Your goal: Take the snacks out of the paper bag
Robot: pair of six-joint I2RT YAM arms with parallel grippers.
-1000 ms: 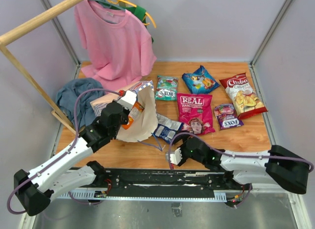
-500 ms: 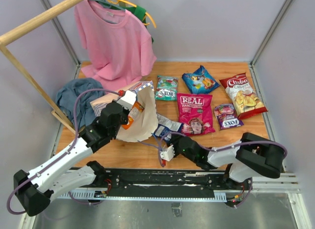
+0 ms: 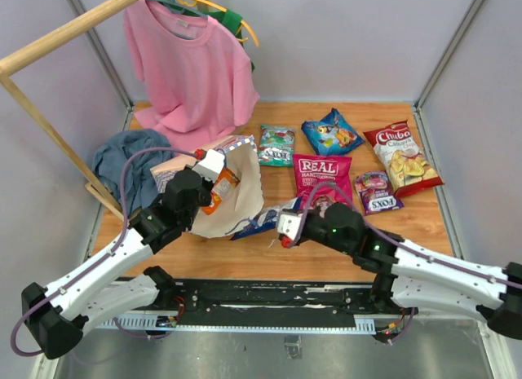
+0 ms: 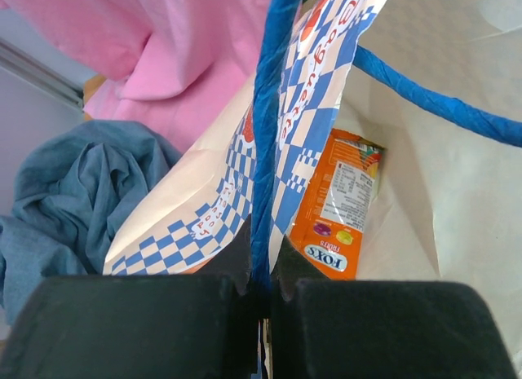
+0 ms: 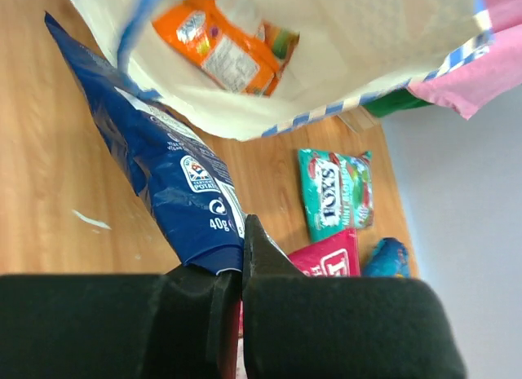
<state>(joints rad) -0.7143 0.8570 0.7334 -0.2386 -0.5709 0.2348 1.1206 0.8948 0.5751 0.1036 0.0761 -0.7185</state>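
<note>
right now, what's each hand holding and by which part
The left hand pinches the paper bag by its blue cord handle. The right hand grips the dark blue snack packet by its end seam.

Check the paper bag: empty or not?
Not empty. An orange Fox's packet lies inside the paper bag, visible through its open mouth in both wrist views.

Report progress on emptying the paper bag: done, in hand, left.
Done: a teal packet, light blue packet, chips bag, pink REAL bag and purple packet lie on the table beyond the paper bag. In hand: the right gripper is shut on a dark blue packet at the bag's mouth; the left gripper pinches the blue cord handle, propping the bag open. Left: an orange packet lies inside.
</note>
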